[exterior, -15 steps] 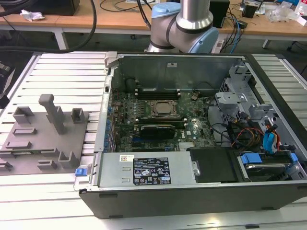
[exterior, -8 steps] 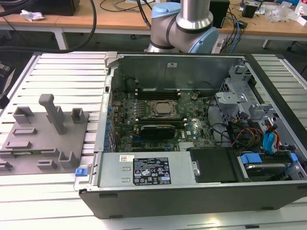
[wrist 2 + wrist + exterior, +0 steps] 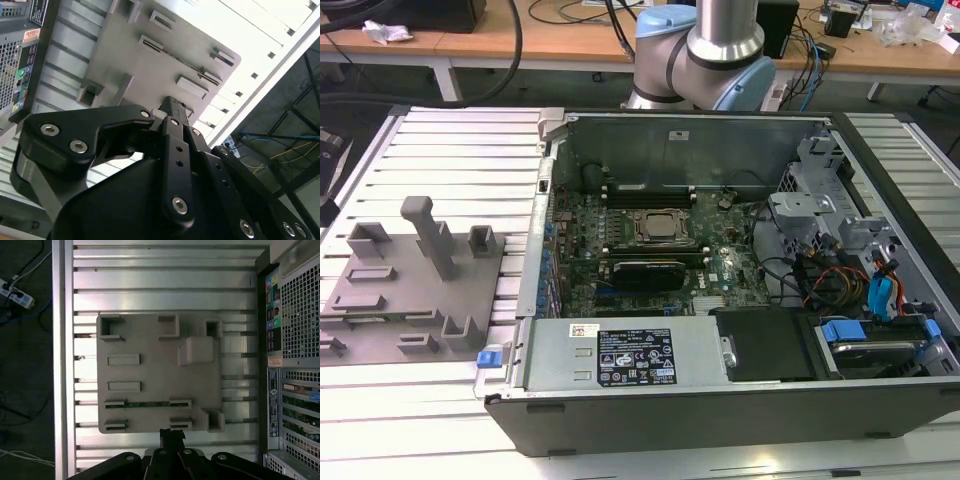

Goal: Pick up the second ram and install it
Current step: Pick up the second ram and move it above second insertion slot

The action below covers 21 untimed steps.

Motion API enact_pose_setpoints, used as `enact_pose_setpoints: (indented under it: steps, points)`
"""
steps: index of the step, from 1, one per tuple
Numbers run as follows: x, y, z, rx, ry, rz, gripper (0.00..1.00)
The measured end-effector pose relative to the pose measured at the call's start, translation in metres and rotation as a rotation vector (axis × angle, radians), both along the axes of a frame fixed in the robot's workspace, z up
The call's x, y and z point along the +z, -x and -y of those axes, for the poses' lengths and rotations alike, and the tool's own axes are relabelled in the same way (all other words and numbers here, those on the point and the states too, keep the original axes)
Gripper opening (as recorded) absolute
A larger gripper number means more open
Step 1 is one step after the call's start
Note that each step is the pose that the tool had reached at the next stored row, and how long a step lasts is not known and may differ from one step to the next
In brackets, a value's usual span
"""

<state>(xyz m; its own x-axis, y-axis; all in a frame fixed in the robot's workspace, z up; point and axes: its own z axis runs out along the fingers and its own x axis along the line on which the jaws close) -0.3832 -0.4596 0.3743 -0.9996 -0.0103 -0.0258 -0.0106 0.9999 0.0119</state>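
2nd ram (image 3: 147,404), thin green strip edge-up in matte grey fixture plate (image 3: 155,371)

Exterior view sits up high, looking down at a slant into the open computer case (image 3: 700,425), with the grey fixture plate (image 3: 415,295) on the exterior view's left. First wrist view looks straight down on that plate. Second wrist view sees it obliquely and closer.
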Motion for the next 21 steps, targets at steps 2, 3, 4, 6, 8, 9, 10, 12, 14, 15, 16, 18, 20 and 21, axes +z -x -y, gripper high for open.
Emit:
enact_pose_setpoints:
  steps: [2, 3, 4, 6, 8, 9, 10, 12, 14, 15, 16, 18, 20, 21]
  points:
    - [0.0, 0.0, 0.0, 0.03, -0.0001, 0.0, 0.11]
    - [0.0, 0.0, 0.0, 0.054, -0.0001, 0.0, 0.11]
    - [0.0, 0.0, 0.0, 0.079, -0.0001, 0.0, 0.11]
    - [0.0, 0.0, 0.0, 0.158, -0.0001, 0.0, 0.11]
    - [0.0, 0.0, 0.0, 0.203, -0.0001, 0.0, 0.11]
    - [0.0, 0.0, 0.0, 0.215, -0.0001, 0.0, 0.11]
    - [0.0, 0.0, 0.0, 0.24, -0.0001, 0.0, 0.11]
    - [0.0, 0.0, 0.0, 0.286, -0.0001, 0.0, 0.11]
    - [0.0, 0.0, 0.0, 0.314, -0.0001, 0.0, 0.11]
    - [0.0, 0.0, 0.0, 0.326, -0.0001, 0.0, 0.11]
    - [0.0, 0.0, 0.0, 0.339, -0.0001, 0.0, 0.11]
    - [0.0, 0.0, 0.0, 0.359, -0.0001, 0.0, 0.11]
    - [0.0, 0.0, 0.0, 0.416, 0.0, -0.0001, 0.11]
    - [0.0, 0.0, 0.0, 0.44, 0.0, -0.0001, 0.11]
